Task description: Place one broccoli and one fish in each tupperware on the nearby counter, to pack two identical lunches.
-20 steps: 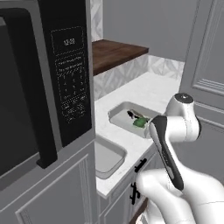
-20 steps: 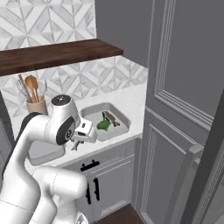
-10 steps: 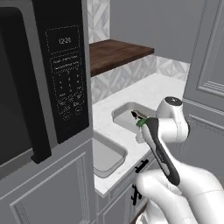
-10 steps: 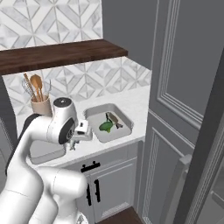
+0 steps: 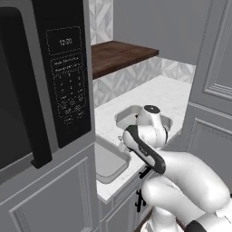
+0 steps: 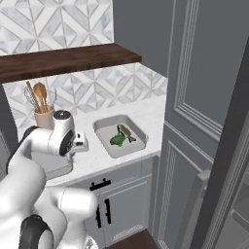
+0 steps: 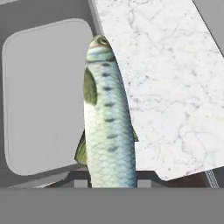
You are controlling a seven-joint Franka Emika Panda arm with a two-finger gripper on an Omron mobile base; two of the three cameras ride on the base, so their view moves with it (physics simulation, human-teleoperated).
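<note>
Fish clamped in the tool, above empty tupperware edge and counter.

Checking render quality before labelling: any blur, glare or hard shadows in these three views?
Left base view: soft and low-detail, the microwave keypad text unreadable, no glare. Right base view: even flat light, the far tupperware with its broccoli and dark fish small and fuzzy. Hand view: the pale fish looms large and fairly sharp, scales visible, over the other tupperware and the counter; no cast shadow.

A black microwave fills the nine o'clock side. A dark wooden shelf runs at twelve o'clock. Below it stands a utensil jar.
</note>
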